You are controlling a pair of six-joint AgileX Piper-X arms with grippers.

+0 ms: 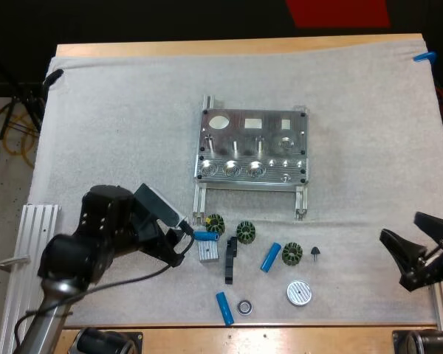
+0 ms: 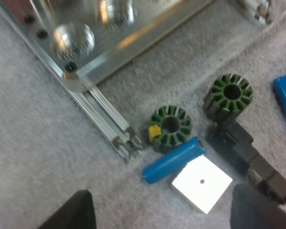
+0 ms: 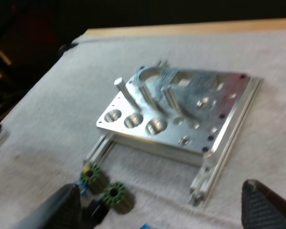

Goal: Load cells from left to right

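Three smooth blue cylinders lie on the fuzzy white mat (image 1: 118, 110) toward the worktop's near edge in the high view. The left cylinder (image 1: 205, 236) is just off your left claw (image 1: 183, 243), the middle cylinder (image 1: 271, 257) lies among ribbed green rings (image 1: 245, 232), and the near cylinder (image 1: 224, 308) is closest to that edge. The machined metal plate (image 1: 252, 147) sits on thin rails at the mat's middle, with round pockets along its near side. Bare mat lies open to its left, right and far side. Your right claw (image 1: 400, 227) hangs by the worktop's right edge, well apart from the parts.

From the left wrist, your left claw stands wide, its black fingers (image 2: 76, 212) clear of everything. The left cylinder lies between them, just beside a green ring and a flat silver block (image 2: 201, 182). A black bracket (image 2: 250, 160) lies beside that block.

From the right wrist, your right claw also stands wide and holds nothing. Beyond it, three round pockets line one edge of the plate, with upright pins behind them.
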